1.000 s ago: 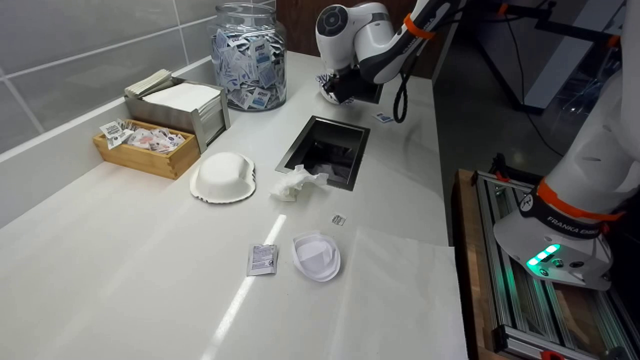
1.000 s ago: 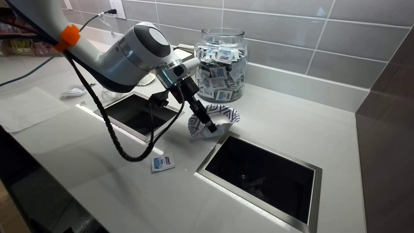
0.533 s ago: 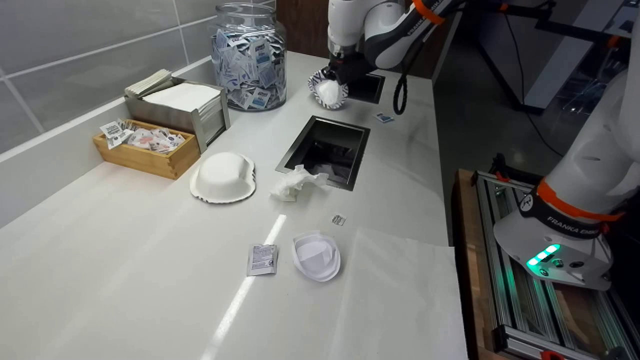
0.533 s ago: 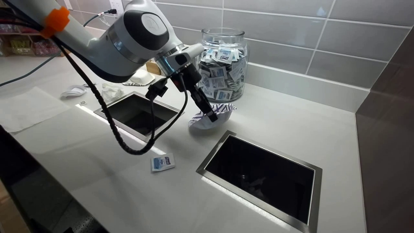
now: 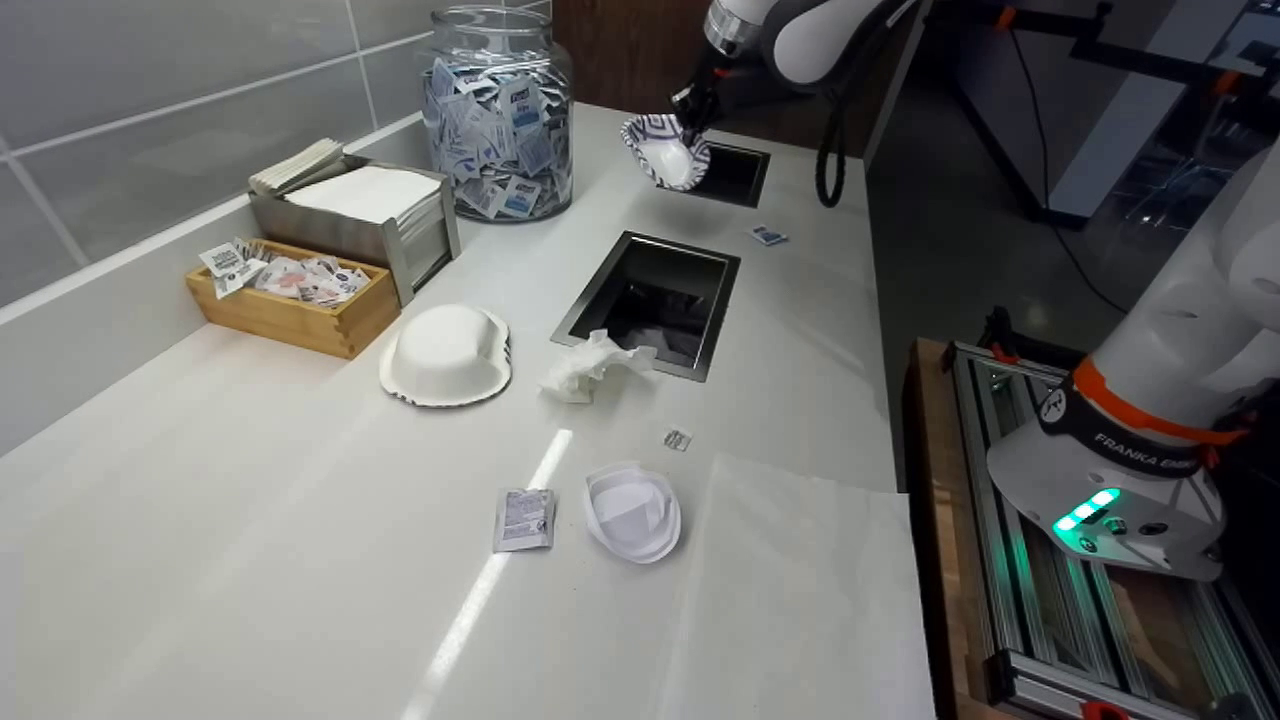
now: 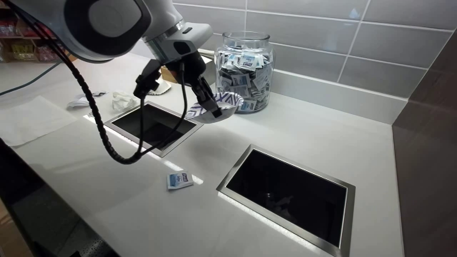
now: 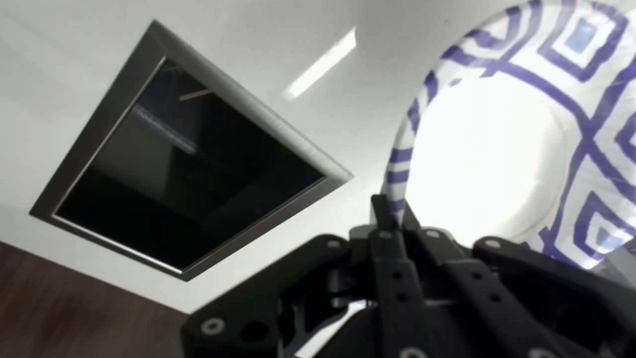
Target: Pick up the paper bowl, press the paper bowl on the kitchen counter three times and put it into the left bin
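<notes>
A: Far left, in an exterior view?

B: Wooden box point(image 5: 285, 320), heaped with small packets point(image 5: 305, 280). Metal napkin holder point(image 5: 345, 240) just behind it, white napkins point(image 5: 350, 195) inside.

A: Next along?

B: Upturned white bowl point(image 5: 445, 350), broad rim down on the counter point(image 5: 250, 560). Beyond it, a glass jar point(image 5: 495, 50) packed with sachets point(image 5: 500, 150).

A: Toward the middle?

B: Grey sachet point(image 5: 524, 520), lying flat. Crumpled tissue point(image 5: 595, 368), just beside the nearer cut-out point(image 5: 672, 262).

A: And the paper bowl point(image 5: 665, 160)?

B: A little right of the tissue, well back. Up in the air above the counter, tilted, white inside turned toward that camera, purple pattern round the rim. Soft shadow point(image 6: 212, 146) on the counter below it, in an exterior view.

A: The gripper point(image 7: 396, 214)?

B: Just right of the bowl's middle. Clamped tight on the paper rim; wrist view shows it plainly. There the bowl spreads off to the right of the grip.

A: Past that?

B: Farther cut-out point(image 5: 742, 172), partly hidden behind the bowl and gripper. Blue-and-white sachet point(image 5: 768, 236) in front of it, flat on the counter.

A: Far right?

B: Robot base point(image 5: 1150, 498), standing on a metal frame point(image 5: 1070, 688), green light strip point(image 5: 1087, 510) glowing.
</notes>
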You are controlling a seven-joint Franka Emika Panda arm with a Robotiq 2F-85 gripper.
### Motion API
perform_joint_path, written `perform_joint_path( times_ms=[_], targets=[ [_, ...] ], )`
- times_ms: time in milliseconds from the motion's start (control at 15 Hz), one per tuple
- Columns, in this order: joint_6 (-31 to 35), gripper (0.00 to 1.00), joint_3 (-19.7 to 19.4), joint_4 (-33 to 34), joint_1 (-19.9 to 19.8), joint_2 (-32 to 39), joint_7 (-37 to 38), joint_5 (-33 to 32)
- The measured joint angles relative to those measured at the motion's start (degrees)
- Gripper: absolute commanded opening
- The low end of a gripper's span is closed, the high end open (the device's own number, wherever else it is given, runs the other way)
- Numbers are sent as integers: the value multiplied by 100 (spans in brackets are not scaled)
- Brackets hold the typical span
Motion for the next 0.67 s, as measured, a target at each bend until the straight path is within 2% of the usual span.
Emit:
perform_joint_path(
  times_ms=[200,333,467,533,600,667],
  targets=[
    [-10,1,1141,-536,-672,-399,-972,1370],
    [-161,1,1756,-602,-841,-440,-1495,2276],
    [-635,1,2167,-459,-901,-446,-2098,3199],
    [-986,1,2234,-361,-904,-485,-2440,3642],
    [-1400,1,2057,-274,-751,-565,-2750,4000],
    [-1827,1,1700,-194,-483,-669,-2937,4179]
  ],
)
